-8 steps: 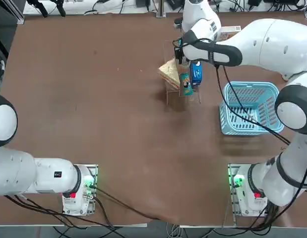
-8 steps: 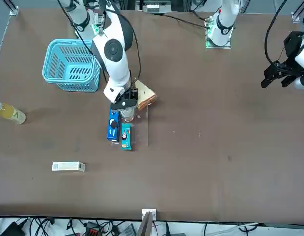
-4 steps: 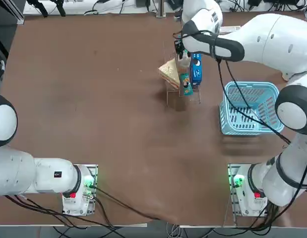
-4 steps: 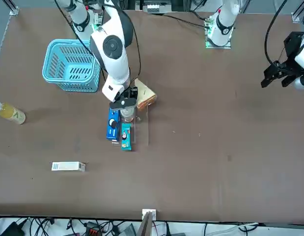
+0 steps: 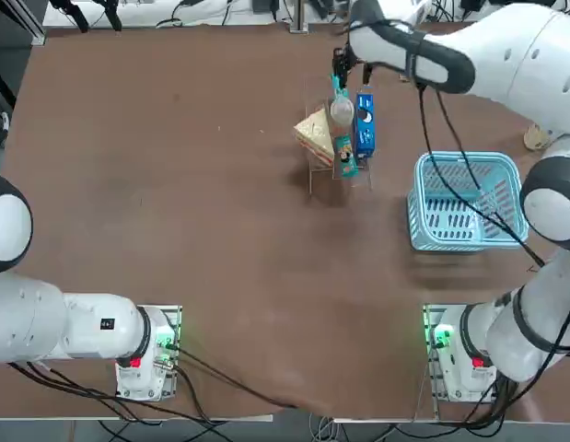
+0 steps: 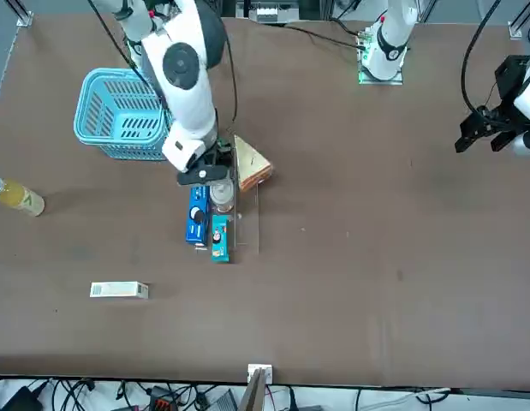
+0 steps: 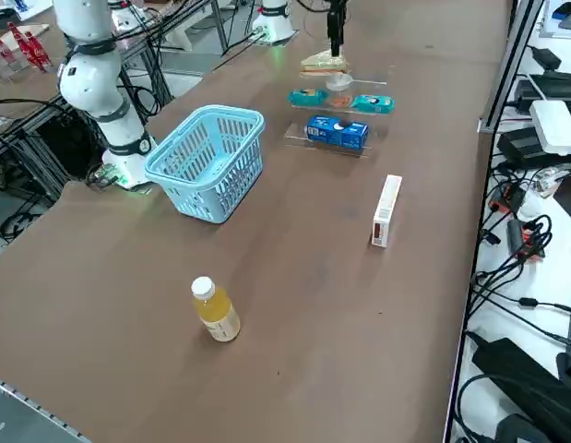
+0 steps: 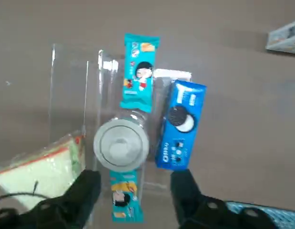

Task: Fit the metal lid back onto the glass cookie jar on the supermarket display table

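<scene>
The right hand (image 8: 133, 191) is raised above the clear acrylic rack (image 5: 340, 138), in the upper centre-right of the top view. In the wrist view its two fingers (image 8: 87, 188) are spread wide and hold nothing; the gap between them is about as wide as the lid.

The metal lid (image 8: 121, 145) sits on the mouth of the glass cookie jar (image 5: 342, 111), covering it. The jar stands upright in the rack, on the supermarket display tabletop (image 5: 174, 230). In the wrist view the lid shows as a pale grey disc with a raised centre, between the two fingers and apart from them.

Items around the jar:
- A blue cookie box (image 8: 179, 125) lies just beside the jar.
- A teal snack packet (image 8: 139, 71) lies in line with the jar; a second teal packet (image 8: 121, 202) lies on the jar's other side.
- A wrapped sandwich (image 8: 40, 164) leans beside the jar, opposite the blue box.

A blue basket (image 5: 464, 201) stands at the right of the top view, near the rack. In the right side view a bottle (image 7: 215, 310) and a small white box (image 7: 386, 209) lie well apart from the rack.
</scene>
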`<state>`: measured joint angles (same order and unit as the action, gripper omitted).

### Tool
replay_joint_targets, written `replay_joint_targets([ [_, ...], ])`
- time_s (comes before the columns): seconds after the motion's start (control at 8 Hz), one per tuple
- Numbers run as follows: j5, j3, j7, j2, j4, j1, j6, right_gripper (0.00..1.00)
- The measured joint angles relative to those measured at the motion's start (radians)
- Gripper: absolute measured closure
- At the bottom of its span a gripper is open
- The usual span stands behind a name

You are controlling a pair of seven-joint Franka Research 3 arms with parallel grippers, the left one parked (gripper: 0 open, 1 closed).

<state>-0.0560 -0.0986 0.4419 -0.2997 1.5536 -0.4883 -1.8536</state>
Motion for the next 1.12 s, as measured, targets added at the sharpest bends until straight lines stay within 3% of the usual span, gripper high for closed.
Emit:
replay_joint_targets([
  [0.12,0.026,0.005,-0.065,0.034,-0.019,0.04,0.051,0.0],
  [0.75,0.04,0.017,-0.283,0.233,-0.035,0.252,0.274,0.0],
  [1.12,0.041,0.024,-0.437,0.284,-0.087,0.411,0.424,0.0],
])
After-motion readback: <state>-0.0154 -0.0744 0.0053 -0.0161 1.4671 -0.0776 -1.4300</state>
